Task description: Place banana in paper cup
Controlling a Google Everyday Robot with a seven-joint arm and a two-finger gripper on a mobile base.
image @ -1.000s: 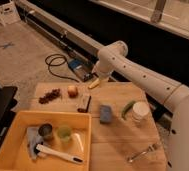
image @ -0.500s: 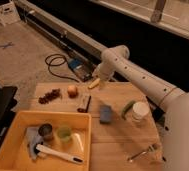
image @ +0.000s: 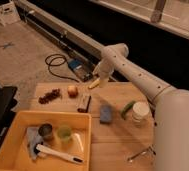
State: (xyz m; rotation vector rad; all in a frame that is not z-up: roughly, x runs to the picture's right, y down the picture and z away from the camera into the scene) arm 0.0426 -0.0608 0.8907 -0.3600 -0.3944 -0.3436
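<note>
As its jaws stand open above the slim yellow banana (image: pixel 93 84), the gripper (image: pixel 97 81) hovers at the wooden table (image: pixel 113 145) edge — short white paper cup (image: pixel 140 111) waiting.

I can read no text, label or number on anything. My gripper (image: pixel 96 81) hovers open above the far edge of the worktop (image: pixel 119 146).
</note>
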